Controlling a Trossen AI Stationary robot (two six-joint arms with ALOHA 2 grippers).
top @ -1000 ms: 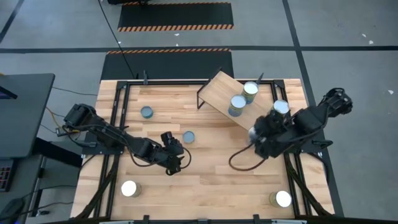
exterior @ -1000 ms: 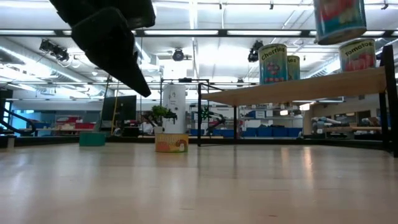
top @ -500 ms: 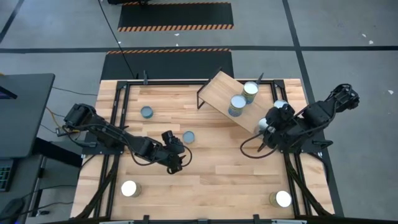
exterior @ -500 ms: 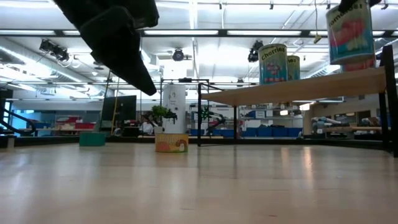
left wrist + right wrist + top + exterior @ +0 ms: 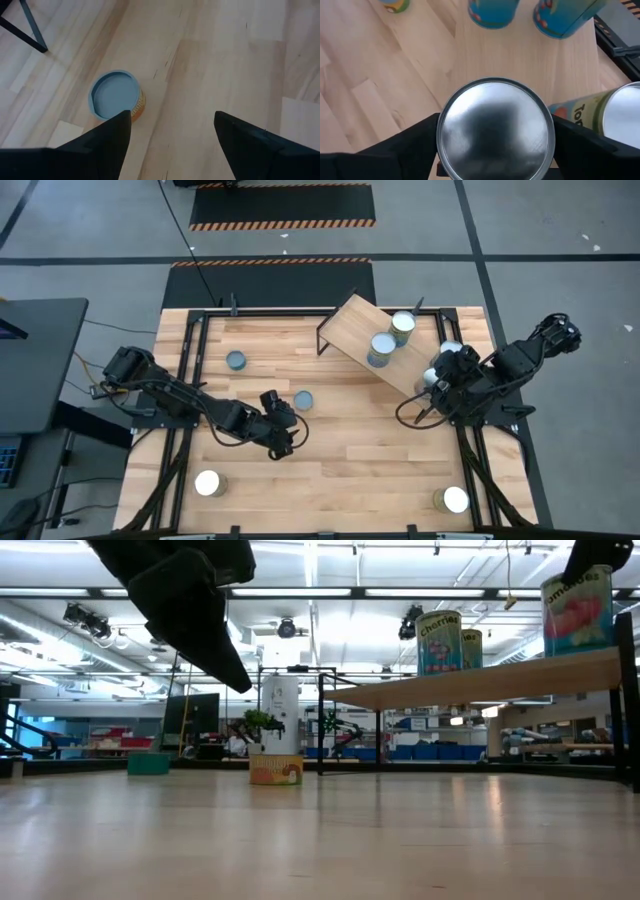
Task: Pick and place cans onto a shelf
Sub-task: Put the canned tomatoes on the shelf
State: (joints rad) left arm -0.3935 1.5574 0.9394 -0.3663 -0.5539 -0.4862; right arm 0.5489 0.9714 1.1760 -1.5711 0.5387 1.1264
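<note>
The shelf (image 5: 360,330) stands at the table's far right, a light-wood board on a black frame. Three cans stand on it (image 5: 402,325) (image 5: 381,347) (image 5: 452,350). My right gripper (image 5: 437,377) is at the shelf's near right edge, shut on a tomato can (image 5: 578,610) with a silver top (image 5: 495,135). My left gripper (image 5: 285,430) hangs open and empty above mid-table. A blue-topped can (image 5: 115,95) stands on the table just beyond its fingers. My right gripper pinches the tomato can by its opposite sides at the top rim (image 5: 442,145), one finger (image 5: 415,150) on each side. The fingers come from above, pointing down. The can is upright, its bottom level with the board's top; whether it rests on it, I cannot tell.
Another bluish-topped can (image 5: 236,360) stands at the far left. Two white-topped cans stand near the front corners (image 5: 208,483) (image 5: 455,500). In the right wrist view a tomato can (image 5: 615,115) stands right beside the held one. Black frame rails run along the table's edges.
My right gripper has carried the tomato can toward the table's right and far edges and lowered it to the shelf's near right edge, next to the can standing there. The can has stayed upright.
</note>
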